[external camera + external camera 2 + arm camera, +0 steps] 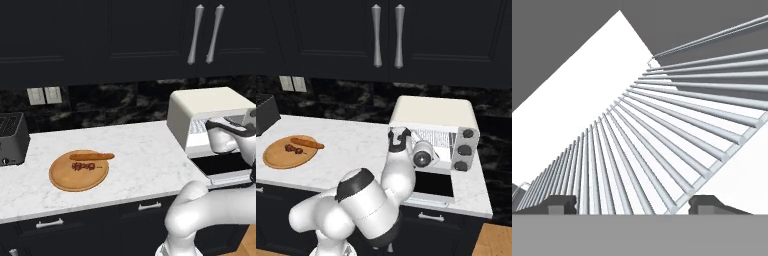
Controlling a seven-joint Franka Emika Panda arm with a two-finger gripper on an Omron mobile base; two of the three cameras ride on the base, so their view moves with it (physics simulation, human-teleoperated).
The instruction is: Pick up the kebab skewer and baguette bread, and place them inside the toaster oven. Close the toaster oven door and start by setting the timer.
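Note:
The cream-white toaster oven (210,102) (433,112) stands on the right of the counter. Its dark glass door (222,164) (431,184) lies folded down and open. My gripper (637,205) is at the oven's mouth, open, with its fingertips (562,204) wide apart just above the wire rack (662,125) and nothing between them. Far to the left, the kebab skewer (83,166) (294,149) and the baguette bread (92,156) (307,143) lie side by side on a round wooden board (75,181) (278,157).
A dark grey slot toaster (11,137) (263,112) stands at the counter's left end. Dark knobs (466,149) line the oven's right side. Dark wall cabinets with silver handles (197,32) hang above. White marble counter (140,150) lies between board and oven.

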